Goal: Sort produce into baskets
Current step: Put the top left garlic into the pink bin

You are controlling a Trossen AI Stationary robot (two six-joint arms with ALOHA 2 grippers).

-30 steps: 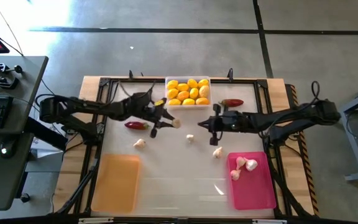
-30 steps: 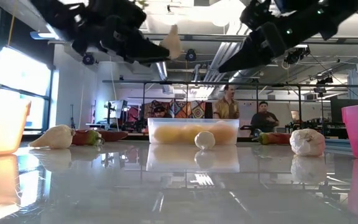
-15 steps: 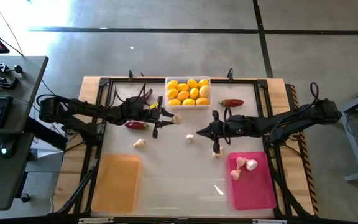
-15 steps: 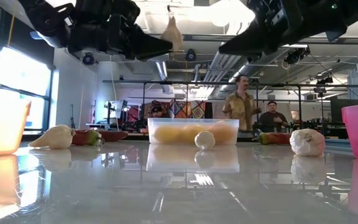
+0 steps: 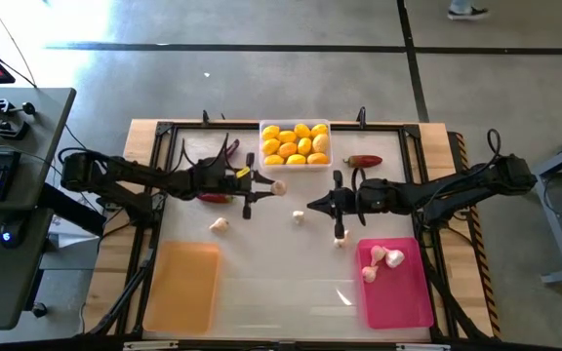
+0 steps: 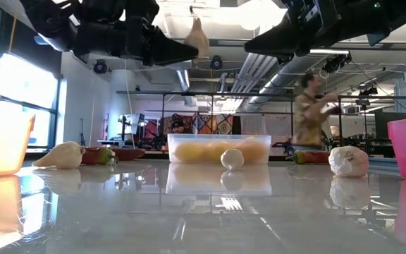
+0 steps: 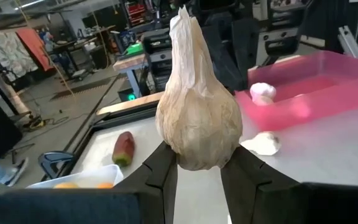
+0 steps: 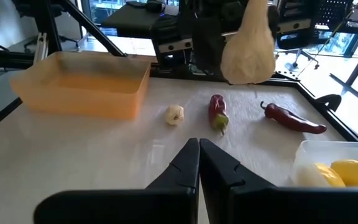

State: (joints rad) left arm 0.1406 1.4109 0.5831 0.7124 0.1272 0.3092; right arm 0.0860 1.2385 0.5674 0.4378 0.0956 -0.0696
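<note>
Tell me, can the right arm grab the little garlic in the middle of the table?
Probably yes. That garlic bulb lies in the open, just beside the right pincer, which is shut and empty. The left pincer holds another garlic farther off.

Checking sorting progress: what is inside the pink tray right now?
The pink tray holds three garlic bulbs near its far end; the rest looks bare. The low view shows only its wall, hiding the contents.

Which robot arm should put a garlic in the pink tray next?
Probably the left: its pincer already holds a garlic up off the table. The right pincer is shut and empty.
</note>
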